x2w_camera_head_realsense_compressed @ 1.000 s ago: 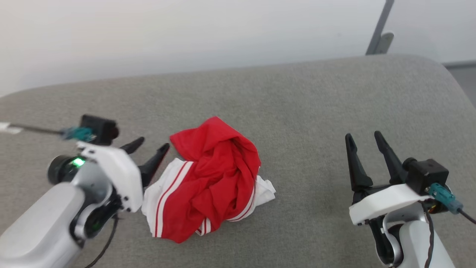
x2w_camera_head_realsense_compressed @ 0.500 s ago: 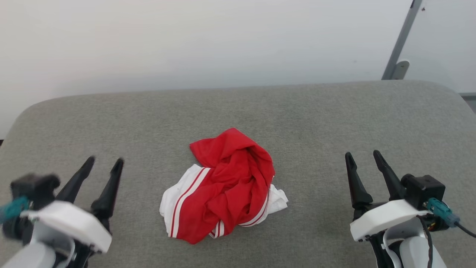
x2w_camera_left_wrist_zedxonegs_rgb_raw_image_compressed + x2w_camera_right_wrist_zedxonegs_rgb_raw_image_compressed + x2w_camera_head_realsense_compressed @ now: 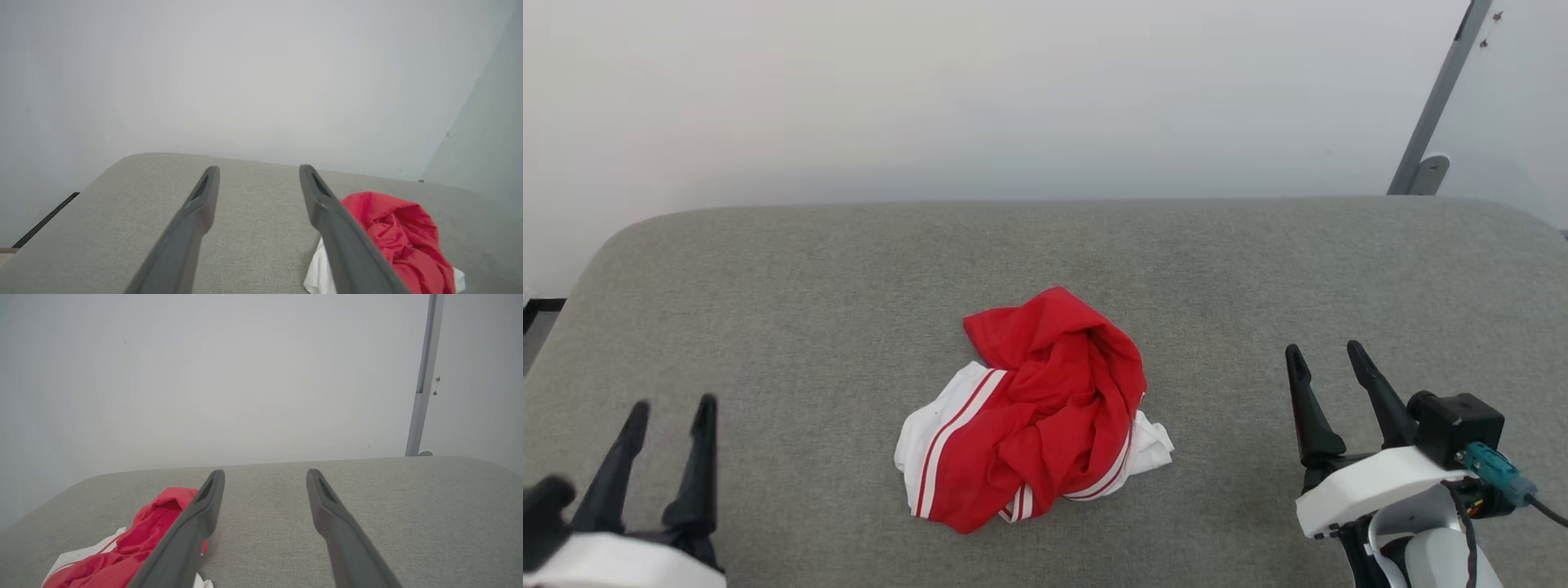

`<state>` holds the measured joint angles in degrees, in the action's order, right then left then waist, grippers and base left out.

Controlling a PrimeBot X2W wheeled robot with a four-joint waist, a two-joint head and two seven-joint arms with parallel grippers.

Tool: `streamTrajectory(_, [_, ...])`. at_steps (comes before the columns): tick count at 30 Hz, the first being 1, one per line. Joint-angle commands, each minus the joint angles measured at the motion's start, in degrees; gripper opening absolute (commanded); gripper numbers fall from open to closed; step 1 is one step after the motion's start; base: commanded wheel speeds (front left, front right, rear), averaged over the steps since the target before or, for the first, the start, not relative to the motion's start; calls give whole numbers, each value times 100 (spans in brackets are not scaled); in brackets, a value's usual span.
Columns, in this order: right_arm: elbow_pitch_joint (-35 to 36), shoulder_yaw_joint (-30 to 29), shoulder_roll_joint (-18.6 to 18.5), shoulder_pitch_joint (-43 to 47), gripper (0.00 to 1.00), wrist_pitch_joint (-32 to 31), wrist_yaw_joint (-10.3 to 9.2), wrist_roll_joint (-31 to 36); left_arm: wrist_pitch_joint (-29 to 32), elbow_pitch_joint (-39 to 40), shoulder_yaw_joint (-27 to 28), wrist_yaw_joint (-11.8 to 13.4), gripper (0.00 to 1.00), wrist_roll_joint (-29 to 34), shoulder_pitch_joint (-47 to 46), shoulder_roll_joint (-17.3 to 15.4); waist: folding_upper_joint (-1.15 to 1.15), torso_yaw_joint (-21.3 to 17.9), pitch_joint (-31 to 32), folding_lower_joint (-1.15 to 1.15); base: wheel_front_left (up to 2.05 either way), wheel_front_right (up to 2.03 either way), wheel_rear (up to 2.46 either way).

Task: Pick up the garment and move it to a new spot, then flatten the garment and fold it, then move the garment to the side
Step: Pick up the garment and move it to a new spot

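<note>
Centred on the grey padded counter (image 3: 809,286), a crumpled soft red short-sleeved shirt (image 3: 1037,408) with white striped sleeve ends lay bunched. Left end effector (image 3: 671,406) and right end effector (image 3: 1325,349) stood open, empty, well apart from it. Looked light, limp; best pinched at its raised far edge.

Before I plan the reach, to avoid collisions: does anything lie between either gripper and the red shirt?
Nothing visible does. Bare cushion lies between the garment and the left gripper, likewise the right gripper.
</note>
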<state>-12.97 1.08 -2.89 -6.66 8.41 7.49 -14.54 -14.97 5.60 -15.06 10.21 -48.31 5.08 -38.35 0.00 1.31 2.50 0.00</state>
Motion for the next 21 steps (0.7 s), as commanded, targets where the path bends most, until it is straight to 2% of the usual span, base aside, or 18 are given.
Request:
streamTrajectory(1, [22, -7, -2, 37, 100, -9, 0, 28, -26, 38, 236, -101, 100, 160, 209, 172, 0, 12, 11, 0, 0, 0, 0])
streamTrajectory(7, [28, -15, -3, 95, 100, -3, 0, 13, -26, -7, 908, -448, 100, 621, 745, 774, 0, 49, 43, 0, 0, 0, 0])
streamTrajectory(8, [28, -15, -3, 95, 100, -3, 0, 13, -26, -7, 908, -448, 100, 621, 745, 774, 0, 49, 43, 0, 0, 0, 0])
streamTrajectory(9, [29, -34, -3, 118, 100, 9, 0, 28, -27, -11, 1077, -588, 100, 784, 865, 980, 0, 67, 57, 0, 0, 0, 0])
streamTrajectory(10, [29, -34, -3, 118, 100, 9, 0, 28, -27, -11, 1077, -588, 100, 784, 865, 980, 0, 67, 57, 0, 0, 0, 0])
streamTrajectory(16, [28, -82, -2, 172, 100, 16, 0, 28, -28, -139, 1436, -989, 100, 1097, 1088, 1518, 0, 118, 98, 0, 0, 0, 0])
streamTrajectory(21, [20, -117, -2, 246, 100, 18, 0, 27, -27, -278, 1624, -1255, 100, 1391, 1172, 1803, 0, 164, 141, 0, 0, 0, 0])
